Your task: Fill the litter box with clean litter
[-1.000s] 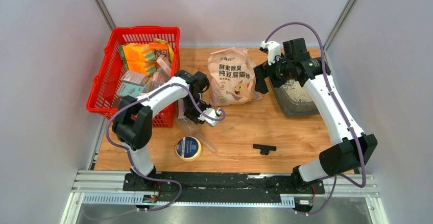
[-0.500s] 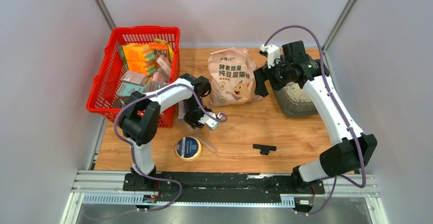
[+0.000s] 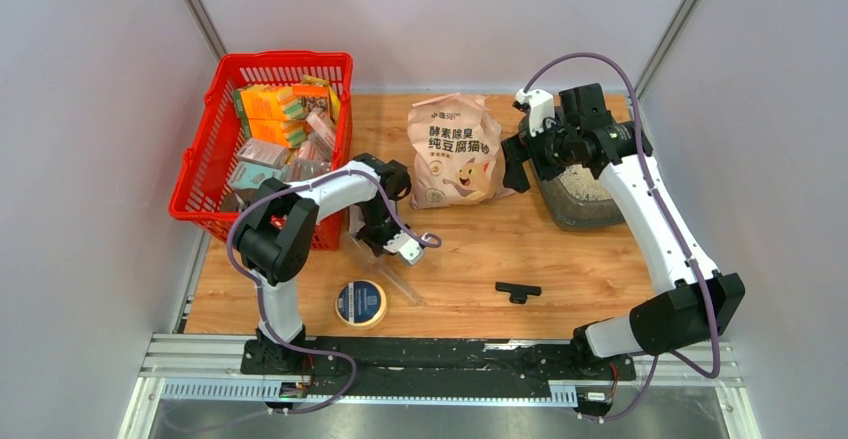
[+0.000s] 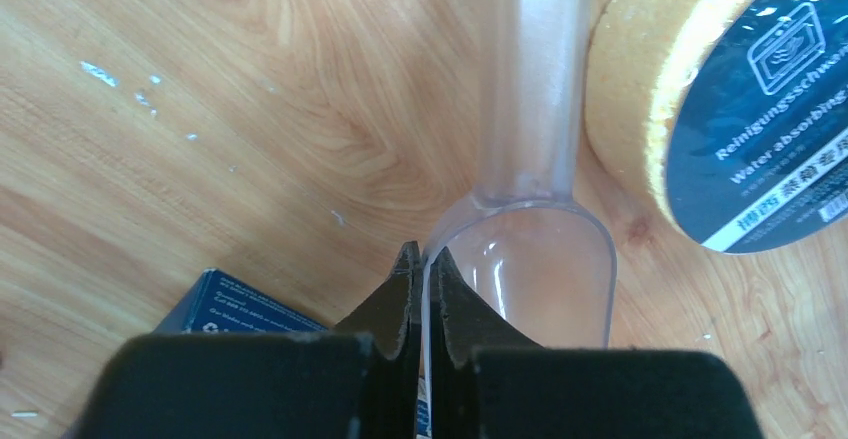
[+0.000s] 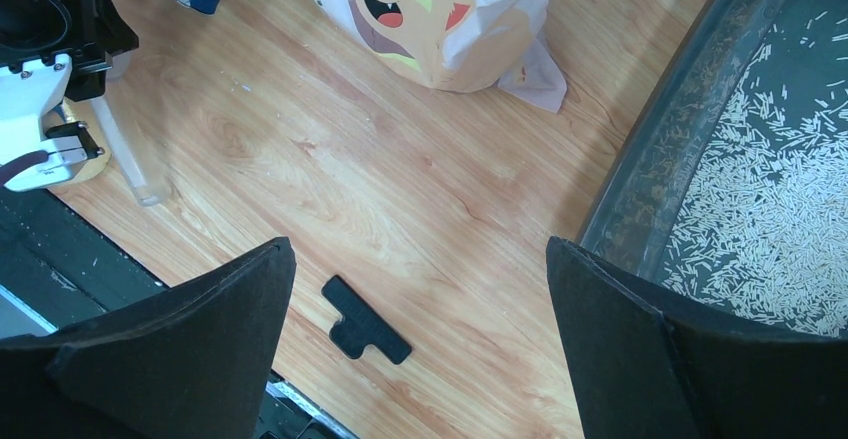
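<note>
left gripper (image 4: 425,294) pinches the scoop (image 4: 545,259) by its thin rim: light, stiff, likely slippery; handle (image 4: 530,69) offers a surer hold. right gripper (image 5: 418,251) spread wide.

The pale pink litter bag (image 3: 455,154) bears brown characters 酵素除臭 over 纯豆腐猫砂, while the dark blue label (image 4: 770,99) on the round yellow sponge (image 4: 640,79) reads "Reinigungsschw…" and "Water absorb…", both cut off at the edge

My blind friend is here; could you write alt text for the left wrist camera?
The left pincer is shut on the rim of a clear plastic scoop lying on a wooden table. A round yellow sponge with a dark label sits beside the handle; a blue box corner shows lower left.
</note>
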`<state>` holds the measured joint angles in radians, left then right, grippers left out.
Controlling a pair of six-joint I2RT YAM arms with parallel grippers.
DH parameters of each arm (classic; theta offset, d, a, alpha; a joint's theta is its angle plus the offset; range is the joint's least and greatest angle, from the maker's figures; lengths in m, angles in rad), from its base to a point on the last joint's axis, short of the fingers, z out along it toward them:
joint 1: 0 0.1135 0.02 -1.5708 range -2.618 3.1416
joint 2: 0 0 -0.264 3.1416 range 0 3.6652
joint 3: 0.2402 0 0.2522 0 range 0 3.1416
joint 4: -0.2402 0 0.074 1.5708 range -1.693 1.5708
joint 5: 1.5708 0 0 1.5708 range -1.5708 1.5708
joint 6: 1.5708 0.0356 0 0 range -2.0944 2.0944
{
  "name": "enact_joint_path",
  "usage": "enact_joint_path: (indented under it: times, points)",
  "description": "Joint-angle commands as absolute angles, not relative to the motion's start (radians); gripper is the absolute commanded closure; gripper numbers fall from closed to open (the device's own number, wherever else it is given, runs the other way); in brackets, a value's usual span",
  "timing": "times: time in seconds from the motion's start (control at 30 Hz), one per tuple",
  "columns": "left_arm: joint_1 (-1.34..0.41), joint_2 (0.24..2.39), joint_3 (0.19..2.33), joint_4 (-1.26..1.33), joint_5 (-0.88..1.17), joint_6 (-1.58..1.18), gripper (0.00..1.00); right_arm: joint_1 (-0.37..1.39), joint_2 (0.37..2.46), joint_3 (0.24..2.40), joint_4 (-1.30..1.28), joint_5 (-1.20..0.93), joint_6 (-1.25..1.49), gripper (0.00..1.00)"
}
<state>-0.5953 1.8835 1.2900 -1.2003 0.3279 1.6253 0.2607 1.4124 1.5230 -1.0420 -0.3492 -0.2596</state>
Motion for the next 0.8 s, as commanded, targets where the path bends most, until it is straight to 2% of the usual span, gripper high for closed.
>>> enact_joint_path:
  times: [0.0,0.2,0.33,0.4,0.47,0.57,0.63,0.77]
  points:
    - [-0.597,1.878,1.336,-1.187,0.371,1.611,1.0,0.256,1.404,1.545,-1.02,-0.348,-0.27,0.0]
    - [-0.558,1.838,1.509,-1.215,0.491,1.451,1.0,0.252,1.419,1.594,-1.006,-0.311,-0.268,0.0]
    - [-0.528,1.792,1.624,-1.215,0.599,1.24,1.0,0.221,1.436,1.679,-1.011,-0.308,-0.242,0.0]
    - [-0.523,1.732,1.647,-1.151,0.627,1.159,1.0,0.195,1.46,1.773,-1.029,-0.337,-0.239,0.0]
    - [-0.517,1.663,1.631,-0.958,0.649,0.932,1.0,0.172,1.503,1.911,-1.019,-0.386,-0.175,0.0]
    - [-0.514,1.589,1.605,-0.726,0.58,0.673,1.0,0.167,1.523,1.974,-0.925,-0.5,-0.071,0.0]
    - [-0.514,1.566,1.609,-0.585,0.406,0.456,1.0,0.167,1.528,1.98,-0.806,-0.554,-0.006,0.0]
    - [-0.512,1.569,1.641,-0.523,0.279,0.333,1.0,0.167,1.571,1.983,-0.655,-0.665,0.217,0.0]
